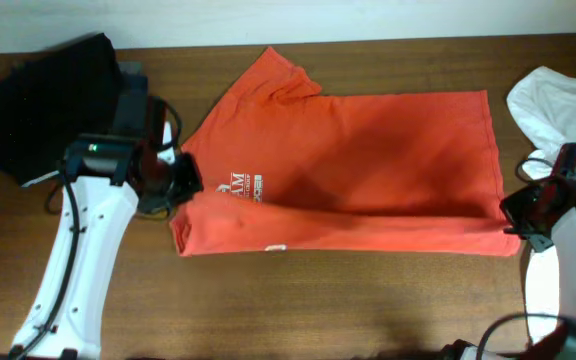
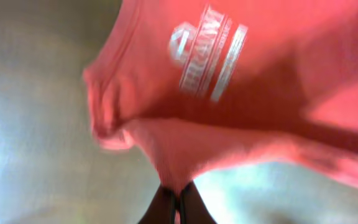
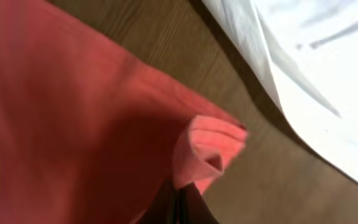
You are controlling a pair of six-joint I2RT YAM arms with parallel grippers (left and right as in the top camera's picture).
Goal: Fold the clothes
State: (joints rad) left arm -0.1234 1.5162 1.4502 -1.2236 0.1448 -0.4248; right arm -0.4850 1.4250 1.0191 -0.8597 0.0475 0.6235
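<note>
Running crosswise, T-shirt: collar at left claw, hem at right claw, both clamped on.

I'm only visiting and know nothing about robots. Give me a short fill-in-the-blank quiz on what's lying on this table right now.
1. The left gripper and the right gripper are both ___ (open or shut) on an edge of the orange T-shirt.
2. The black garment lies beside the ___ arm.
3. The plain shirt near the right gripper is ___ in colour.
Missing words: shut; left; white.
</note>
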